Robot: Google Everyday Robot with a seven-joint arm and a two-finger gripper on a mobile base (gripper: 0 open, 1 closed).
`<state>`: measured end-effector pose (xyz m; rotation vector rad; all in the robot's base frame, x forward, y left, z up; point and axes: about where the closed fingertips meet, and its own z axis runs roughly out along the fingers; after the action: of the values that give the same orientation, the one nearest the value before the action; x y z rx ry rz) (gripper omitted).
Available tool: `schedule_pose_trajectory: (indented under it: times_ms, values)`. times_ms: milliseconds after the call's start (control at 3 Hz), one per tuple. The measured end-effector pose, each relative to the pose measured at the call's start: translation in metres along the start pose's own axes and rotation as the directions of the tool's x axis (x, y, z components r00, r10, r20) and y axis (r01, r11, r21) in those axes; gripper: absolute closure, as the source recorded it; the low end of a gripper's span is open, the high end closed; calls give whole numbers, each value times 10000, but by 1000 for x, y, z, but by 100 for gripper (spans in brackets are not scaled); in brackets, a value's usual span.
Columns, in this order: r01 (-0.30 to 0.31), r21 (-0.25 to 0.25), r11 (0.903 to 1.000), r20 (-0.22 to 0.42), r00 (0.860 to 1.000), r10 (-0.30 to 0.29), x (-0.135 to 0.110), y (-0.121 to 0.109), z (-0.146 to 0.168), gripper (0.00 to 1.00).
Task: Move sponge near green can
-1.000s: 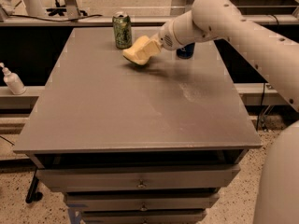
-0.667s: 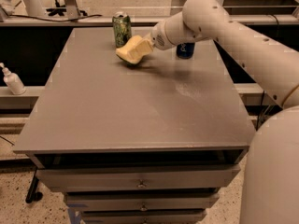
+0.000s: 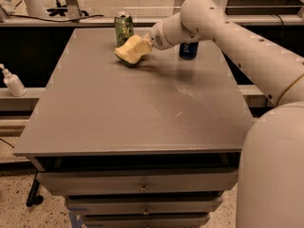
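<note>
The green can point(image 3: 123, 28) stands upright near the far edge of the grey table point(image 3: 142, 113), left of centre. My gripper point(image 3: 135, 47) reaches in from the right and is starting to open around the pale yellow sponge point(image 3: 124, 55). The sponge sits low at the table surface, just in front of and slightly right of the green can, a short gap apart. Its near end shows a darker greenish underside. My white arm point(image 3: 213, 23) stretches across the far right of the table.
A dark blue can point(image 3: 188, 50) stands behind my arm at the far right, partly hidden. A white pump bottle point(image 3: 12, 82) stands on a low shelf to the left of the table. Drawers run below the table's front edge.
My gripper has carried the sponge a little to the left and down, closer to the green can. The cans have not moved.
</note>
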<state>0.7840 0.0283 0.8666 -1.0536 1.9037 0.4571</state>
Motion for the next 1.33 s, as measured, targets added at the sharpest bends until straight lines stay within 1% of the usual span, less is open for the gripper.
schedule_pose_trajectory:
  times_ms: [1000, 1333]
  values:
    - [113, -68, 9999, 39, 9999, -112, -2, 2, 8, 13]
    - [146, -82, 9999, 49, 9999, -146, -3, 3, 7, 0]
